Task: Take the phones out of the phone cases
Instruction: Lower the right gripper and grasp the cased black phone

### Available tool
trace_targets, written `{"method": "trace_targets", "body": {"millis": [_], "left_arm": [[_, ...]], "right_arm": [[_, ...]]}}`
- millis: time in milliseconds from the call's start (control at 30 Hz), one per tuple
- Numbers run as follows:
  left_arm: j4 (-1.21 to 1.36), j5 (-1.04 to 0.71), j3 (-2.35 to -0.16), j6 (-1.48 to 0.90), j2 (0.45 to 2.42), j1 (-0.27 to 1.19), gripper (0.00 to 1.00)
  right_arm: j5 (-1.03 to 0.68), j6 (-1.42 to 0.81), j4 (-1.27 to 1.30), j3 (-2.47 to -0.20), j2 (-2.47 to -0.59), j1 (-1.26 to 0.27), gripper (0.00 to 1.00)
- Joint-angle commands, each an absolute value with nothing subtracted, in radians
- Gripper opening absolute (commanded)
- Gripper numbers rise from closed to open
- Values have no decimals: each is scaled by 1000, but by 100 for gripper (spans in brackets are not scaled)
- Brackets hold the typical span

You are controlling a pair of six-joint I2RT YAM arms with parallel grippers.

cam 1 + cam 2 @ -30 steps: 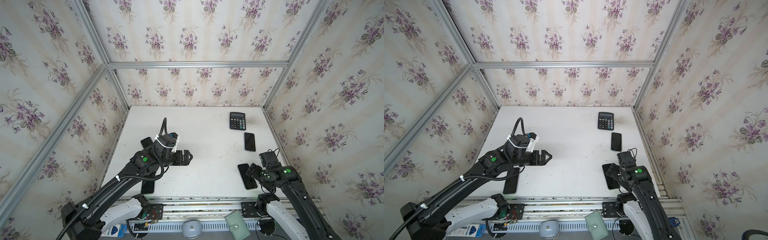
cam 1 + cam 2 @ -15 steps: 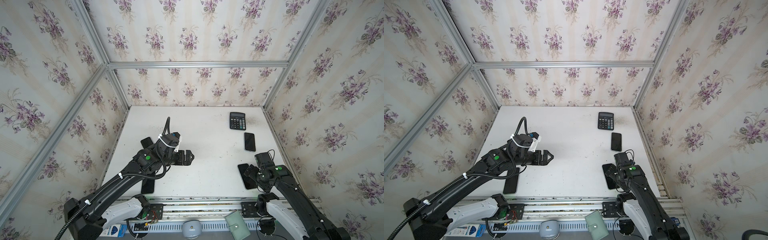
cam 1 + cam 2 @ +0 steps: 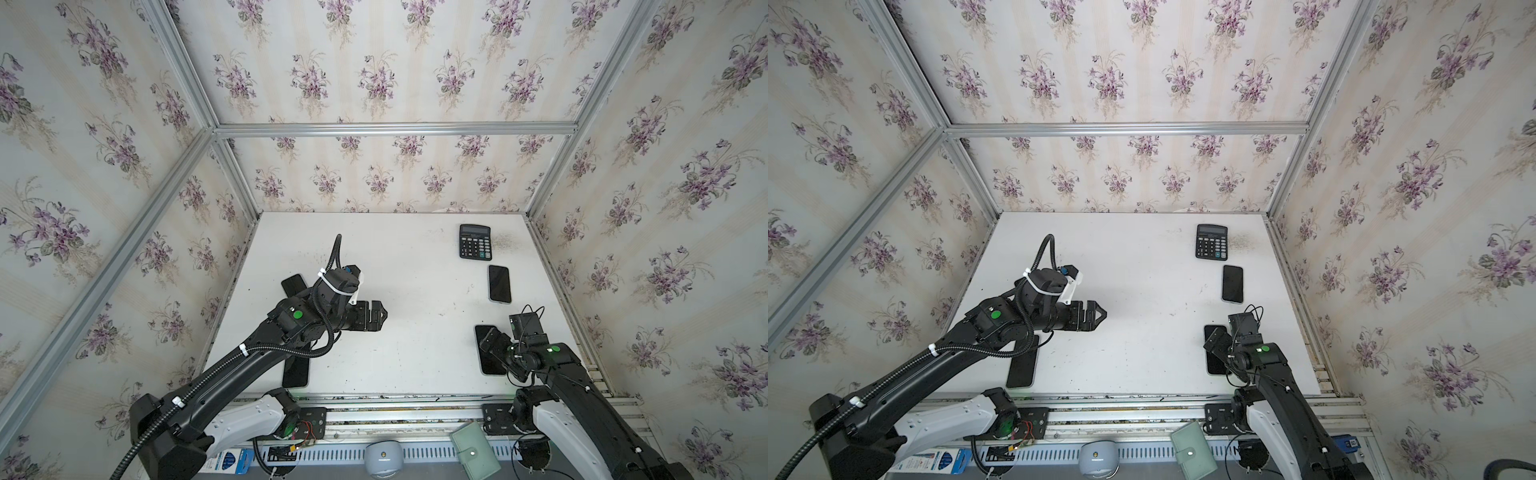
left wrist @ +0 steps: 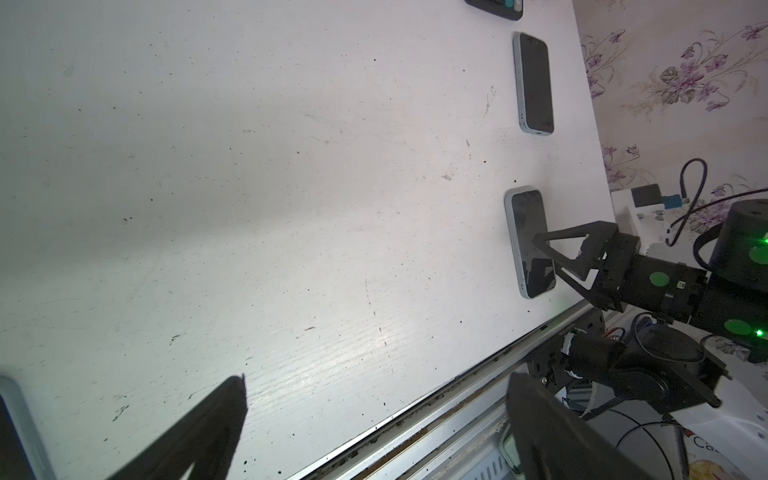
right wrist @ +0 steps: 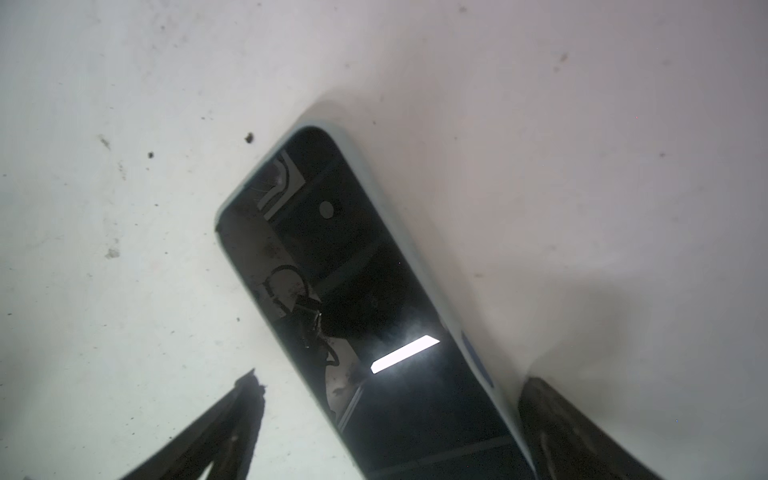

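- Right, the phone (image 3: 487, 365) is lying flat, screen up, inside its pale phone case (image 5: 405, 232) at the lower right of both top views, close to the near edge of the table (image 3: 415, 270).
- Its long axis is running up and down the frame, leaning slightly left at the top.
- The right gripper (image 3: 492, 344) is hanging directly over it and is clearly the nearer one. The left gripper (image 3: 380, 315) is sitting well apart at mid-frame.
- The right jaws are standing wide and empty, one finger off each long side of the phone. In the wrist view one finger is just beside the case's edge; whether it is touching, I cannot tell.
- The phone is crossing that gap at a slant, so I'm judging the wrist needs a small twist before closing across the width.
- The right arm (image 3: 573, 374) is folding up tight from the lower edge, wrist pitching down.
- The left arm (image 3: 249, 357) is reaching out from the lower left, gripper pointing rightward, jaws spread wide, holding nothing.
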State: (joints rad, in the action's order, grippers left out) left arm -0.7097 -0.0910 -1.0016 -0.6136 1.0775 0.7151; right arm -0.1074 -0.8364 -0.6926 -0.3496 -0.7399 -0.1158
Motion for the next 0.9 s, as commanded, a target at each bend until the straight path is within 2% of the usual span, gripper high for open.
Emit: {"method": "trace_targets", "body": {"millis": [0,200,633,867], "left_arm": [[-706,-77,-1012,-597,1090,715,100],[-705,-82,-1035,-580,1123,715,100],[-705,-74,-1077,-551,1167,713,100],[-705,-75,-1093,-536,1183,707,100]], "right_arm": [[-201,-833,-648,-343,-751,-122,100],[-165,-809,-720,-402,-847,-174,100],[66,-838,-889,-589,-1138,-383,97],[72,-863,-858,-576,-1171,-410,95]]}}
